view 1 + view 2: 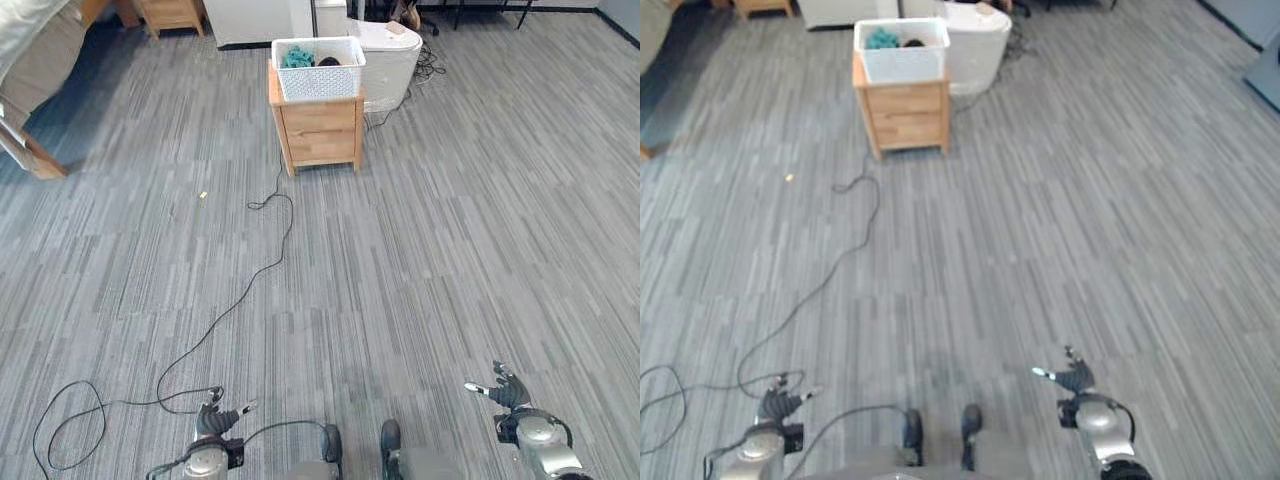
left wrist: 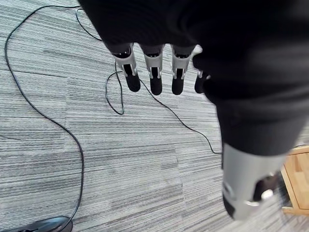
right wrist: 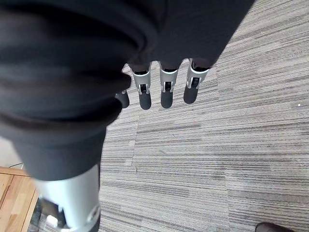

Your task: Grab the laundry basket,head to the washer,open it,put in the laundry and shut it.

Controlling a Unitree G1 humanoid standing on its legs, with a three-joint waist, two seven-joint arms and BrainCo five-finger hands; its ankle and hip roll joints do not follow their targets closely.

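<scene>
Hands first. The left hand (image 1: 212,421) shows low in the head view, fingers (image 2: 155,77) straight and relaxed in its wrist view, holding nothing, above bare grey striped carpet floor (image 1: 450,230). The right hand (image 1: 508,391) shows low on the opposite side, fingers (image 3: 166,92) likewise straight and spread, empty, over the same carpet. Both are well apart from anything to be handled.

Outward from the hands, a long stretch of open floor lies ahead. At its far end stands a small light-wood bedside cabinet with drawers (image 1: 320,130), and on top of it rests the white perforated plastic laundry basket (image 1: 318,70), upright, with teal cloth (image 1: 297,58) and a dark item (image 1: 329,62) visible inside. Just beside and behind the cabinet is a white rounded toilet. A bed with a wooden frame (image 1: 40,60) occupies the far left corner.

Assessment: the task is at its opening stage; the approach to the basket is not yet made.

Handling judgement: the basket looks light and fairly stiff, with thin latticed walls that may flex if squeezed hard. The load appears small and soft, so weight should be modest. The contents sit below the rim and should stay put if the basket is kept level. The sound hold is on the two opposite short sides at or under the rim, one hand each. Handles cannot be made out from here. Smooth plastic may slip under straight fingers, so curling under the rim is advisable.
</scene>
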